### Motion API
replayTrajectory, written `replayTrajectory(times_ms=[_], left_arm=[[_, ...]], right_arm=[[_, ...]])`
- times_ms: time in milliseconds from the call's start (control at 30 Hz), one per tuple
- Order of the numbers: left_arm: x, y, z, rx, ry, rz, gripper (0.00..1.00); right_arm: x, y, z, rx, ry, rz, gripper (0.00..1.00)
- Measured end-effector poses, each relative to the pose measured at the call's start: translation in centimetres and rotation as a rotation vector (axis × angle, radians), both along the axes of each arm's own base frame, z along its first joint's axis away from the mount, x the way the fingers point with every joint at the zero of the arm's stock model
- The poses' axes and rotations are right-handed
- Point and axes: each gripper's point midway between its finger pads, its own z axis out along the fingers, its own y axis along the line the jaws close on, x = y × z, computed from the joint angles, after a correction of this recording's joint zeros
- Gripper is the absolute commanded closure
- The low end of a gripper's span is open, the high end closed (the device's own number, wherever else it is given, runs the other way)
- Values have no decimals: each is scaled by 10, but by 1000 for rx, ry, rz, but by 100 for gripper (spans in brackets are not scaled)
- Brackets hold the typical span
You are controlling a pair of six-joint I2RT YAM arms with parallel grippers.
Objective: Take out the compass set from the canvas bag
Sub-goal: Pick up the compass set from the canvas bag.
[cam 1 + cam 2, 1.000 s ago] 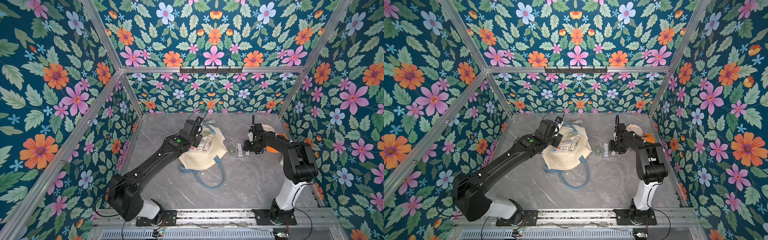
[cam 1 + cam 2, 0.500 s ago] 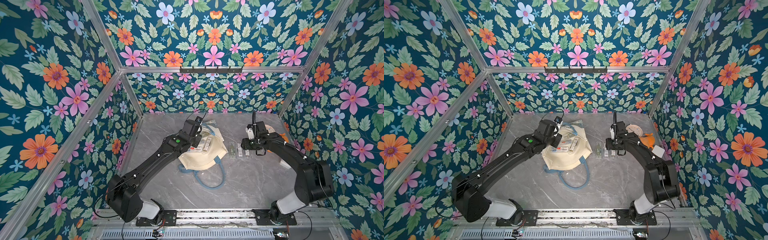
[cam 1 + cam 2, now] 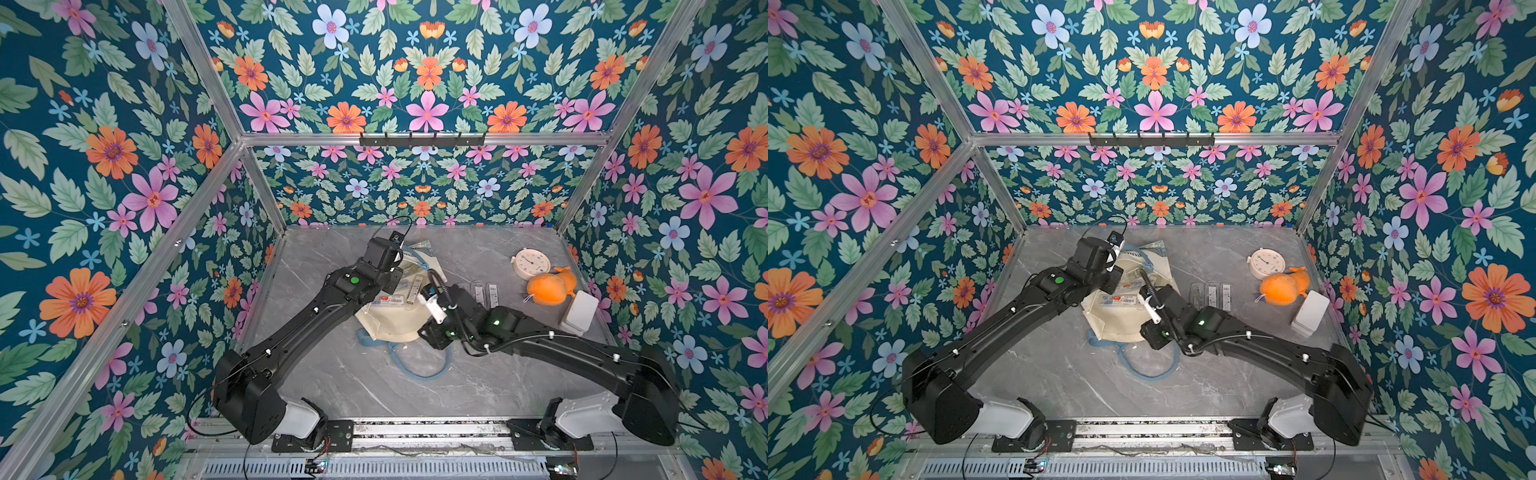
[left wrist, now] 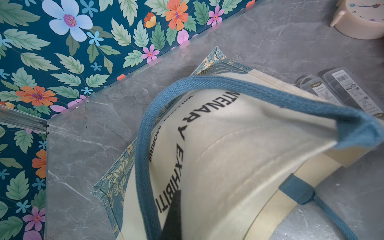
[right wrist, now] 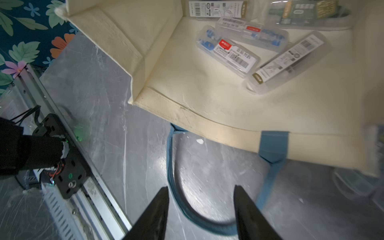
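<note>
The grey marbled tabletop (image 3: 340, 386) is carrying the canvas bag (image 3: 395, 322), which is lying on its side with one blue handle (image 3: 419, 370) trailing on the surface. Three clear cases (image 3: 484, 293) are lying just beside the bag. Beyond them, well apart from it, a clock (image 3: 531, 262), an orange plush toy (image 3: 550, 286) and a white box (image 3: 579, 312) are sitting.

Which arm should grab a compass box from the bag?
Right. The right gripper is open, empty, at the canvas bag's mouth, facing the compass cases inside; the left gripper is shut, apparently holding it open.
</note>
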Motion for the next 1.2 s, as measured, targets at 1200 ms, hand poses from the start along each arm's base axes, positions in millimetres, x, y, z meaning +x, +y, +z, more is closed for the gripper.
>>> replayTrajectory(times_ms=[1200], left_arm=[[-10,2,3,-27,2,-17,100]], right_arm=[[149,6,-100,-31,-39,-678,49]])
